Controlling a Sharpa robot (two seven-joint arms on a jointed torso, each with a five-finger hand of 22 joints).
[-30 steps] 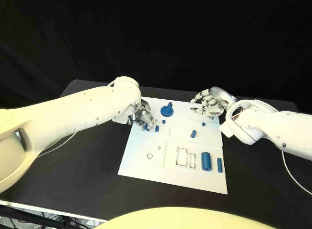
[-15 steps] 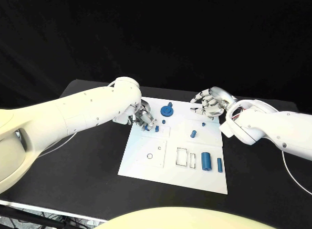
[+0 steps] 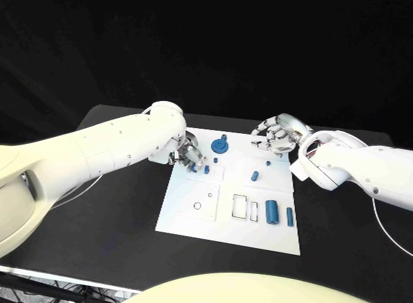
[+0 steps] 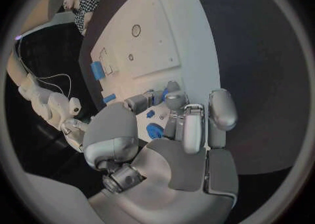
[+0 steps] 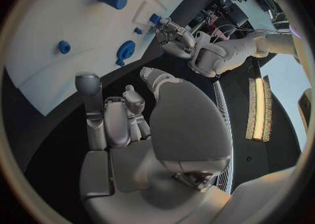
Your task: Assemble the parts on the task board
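We have the task board (image 3: pixel 229 208) lying flat in the middle of the black desk (image 3: pixel 115 208), square to the body so both arms can reach it from either side. Our left robot hand (image 3: pixel 189 156) is down at the board's far left corner, fingers drawn narrow around a small blue peg (image 3: pixel 209 169); in the left wrist view the peg (image 4: pixel 172 88) sits between the fingertips, close above the white plate, which suits lowering it into a seat there. Whether the peg already touches the board we cannot tell, since the fingers hide its lower end.

Just beside that hand stands the blue round knob (image 3: pixel 221 147), apparently already seated at the far edge. Nearer the middle a short blue pin (image 3: pixel 256 176) stands upright on the plate, and toward the near right a blue cylinder (image 3: pixel 272 213) and a slim blue bar (image 3: pixel 289 217) lie next to the outlined rectangular slots (image 3: pixel 245 207), probably staged for later.

Our right robot hand (image 3: pixel 278 134) hovers over the board's far right corner with fingers curled inward on nothing, kept clear of the left hand's work.
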